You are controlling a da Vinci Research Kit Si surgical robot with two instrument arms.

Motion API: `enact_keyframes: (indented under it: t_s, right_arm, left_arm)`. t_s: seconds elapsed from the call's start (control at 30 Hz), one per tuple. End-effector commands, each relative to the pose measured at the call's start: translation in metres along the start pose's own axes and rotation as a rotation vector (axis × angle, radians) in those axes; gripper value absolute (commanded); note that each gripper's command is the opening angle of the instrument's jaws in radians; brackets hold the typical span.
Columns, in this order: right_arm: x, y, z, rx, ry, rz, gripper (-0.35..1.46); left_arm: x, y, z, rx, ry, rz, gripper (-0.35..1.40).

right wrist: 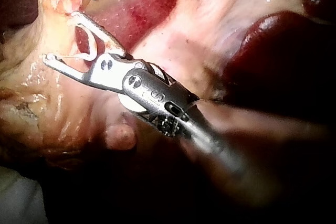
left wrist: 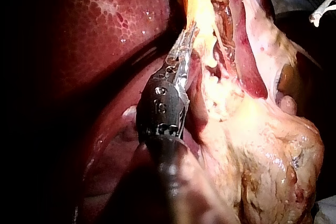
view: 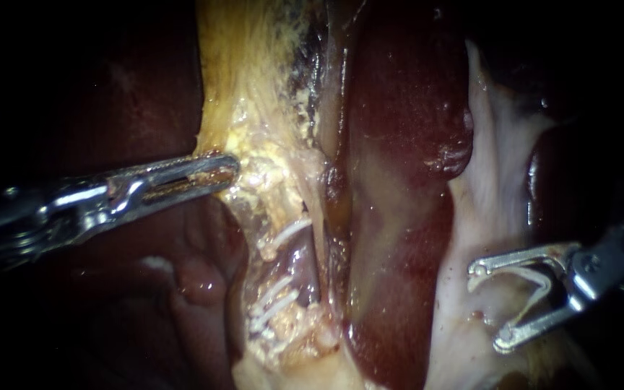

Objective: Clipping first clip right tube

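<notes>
Well right of the tubes, right instrument carries an open clip in wide-spread jaws while left instrument pinches yellowish tissue: approach stage, I judge, next needing a leftward reach astride a tube.

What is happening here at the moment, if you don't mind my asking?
The left instrument grips yellowish tissue. The right instrument carries a white clip in its wide-spread jaws, over pale tissue, not around any tube yet. Other clips already sit on a tube in the middle.
</notes>
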Motion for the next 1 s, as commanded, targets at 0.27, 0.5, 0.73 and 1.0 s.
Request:
enact_keyframes:
  t_s: [0.27, 0.5, 0.73, 1.0]
  right_arm:
    - [-0.001, 0.0005, 0.0019, -0.004, -0.002, 0.031, 0.6]
    - [-0.0022, 0.0045, 0.0063, 0.025, -0.033, 0.232, 0.59]
    - [-0.0048, 0.0095, 0.0099, 0.044, -0.096, 0.356, 0.58]
    - [-0.0095, 0.0127, 0.0122, 0.017, -0.102, 0.404, 0.55]
  left_arm:
    - [-0.0006, -0.0002, -0.0015, 0.005, 0.006, -0.003, -0.35]
    - [-0.0014, -0.0009, -0.0039, 0.004, 0.01, -0.008, -0.35]
    - [-0.002, -0.0026, -0.0057, 0.003, 0.012, -0.014, -0.35]
    - [-0.0033, -0.0042, -0.0076, 0.004, -0.003, -0.024, -0.35]
